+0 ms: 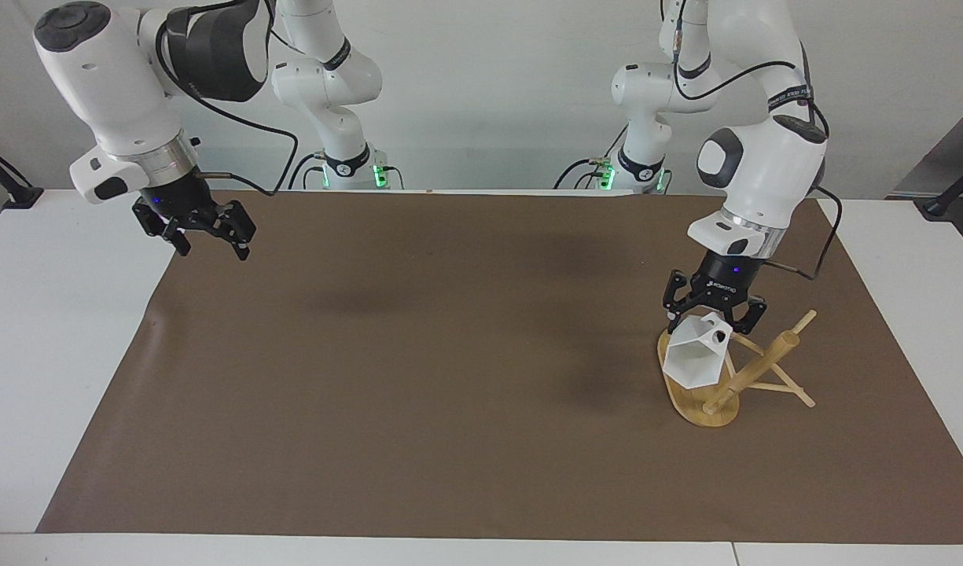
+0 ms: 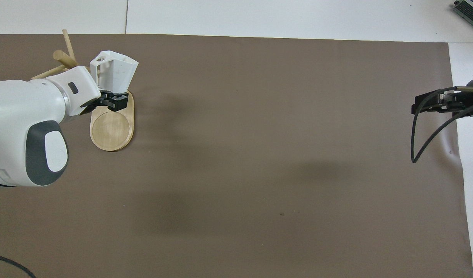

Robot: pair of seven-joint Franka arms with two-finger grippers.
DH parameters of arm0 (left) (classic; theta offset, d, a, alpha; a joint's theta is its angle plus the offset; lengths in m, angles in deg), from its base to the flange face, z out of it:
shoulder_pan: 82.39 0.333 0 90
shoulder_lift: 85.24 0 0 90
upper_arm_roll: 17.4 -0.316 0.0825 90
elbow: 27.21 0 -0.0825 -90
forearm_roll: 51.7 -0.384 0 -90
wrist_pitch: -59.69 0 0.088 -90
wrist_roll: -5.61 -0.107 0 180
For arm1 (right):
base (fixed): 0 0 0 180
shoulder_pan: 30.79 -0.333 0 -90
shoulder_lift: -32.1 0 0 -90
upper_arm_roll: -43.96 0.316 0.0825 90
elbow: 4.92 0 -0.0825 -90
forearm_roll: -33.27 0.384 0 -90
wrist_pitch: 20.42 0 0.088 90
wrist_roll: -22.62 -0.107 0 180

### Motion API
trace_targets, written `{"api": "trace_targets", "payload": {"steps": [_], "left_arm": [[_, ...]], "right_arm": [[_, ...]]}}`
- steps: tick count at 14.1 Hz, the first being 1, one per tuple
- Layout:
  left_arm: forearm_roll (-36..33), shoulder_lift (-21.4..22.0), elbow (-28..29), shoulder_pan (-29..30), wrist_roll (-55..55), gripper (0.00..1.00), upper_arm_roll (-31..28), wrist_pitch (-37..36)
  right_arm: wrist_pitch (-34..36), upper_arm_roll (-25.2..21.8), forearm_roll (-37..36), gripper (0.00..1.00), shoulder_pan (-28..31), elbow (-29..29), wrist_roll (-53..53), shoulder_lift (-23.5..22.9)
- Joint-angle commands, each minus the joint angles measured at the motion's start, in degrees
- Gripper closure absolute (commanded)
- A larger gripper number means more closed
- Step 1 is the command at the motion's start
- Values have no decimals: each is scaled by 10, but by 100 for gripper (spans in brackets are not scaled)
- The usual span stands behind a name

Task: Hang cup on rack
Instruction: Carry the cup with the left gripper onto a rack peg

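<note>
The white faceted cup [image 1: 692, 360] hangs tilted in my left gripper [image 1: 715, 316], which is shut on its body. It hovers over the oval base [image 1: 685, 398] of the bamboo rack [image 1: 754, 368], close beside the post and the thin pegs; whether the handle touches a peg I cannot tell. From overhead, the cup [image 2: 115, 73] sits just past the left gripper [image 2: 109, 99], above the base [image 2: 112, 128], with the rack's post [image 2: 65, 58] partly hidden by my wrist. My right gripper [image 1: 207, 234] waits open and empty, raised over the mat's edge at the right arm's end.
A brown mat [image 1: 418, 377] covers most of the white table [image 1: 56, 354]. A dark cable [image 2: 421, 135] loops from the right arm's wrist at the mat's edge. Nothing else stands on the mat.
</note>
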Motion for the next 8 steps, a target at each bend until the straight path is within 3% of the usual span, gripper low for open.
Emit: {"api": "trace_targets", "payload": {"steps": [1,8], "left_arm": [[-22,3,2,5,79,100,0,-20],[-22,5,-7,17,168,100,-1,-71]], "right_arm": [[35,1,5,0,4,35,-8,3],[76,-5,4,0,17,75,0,6]]}}
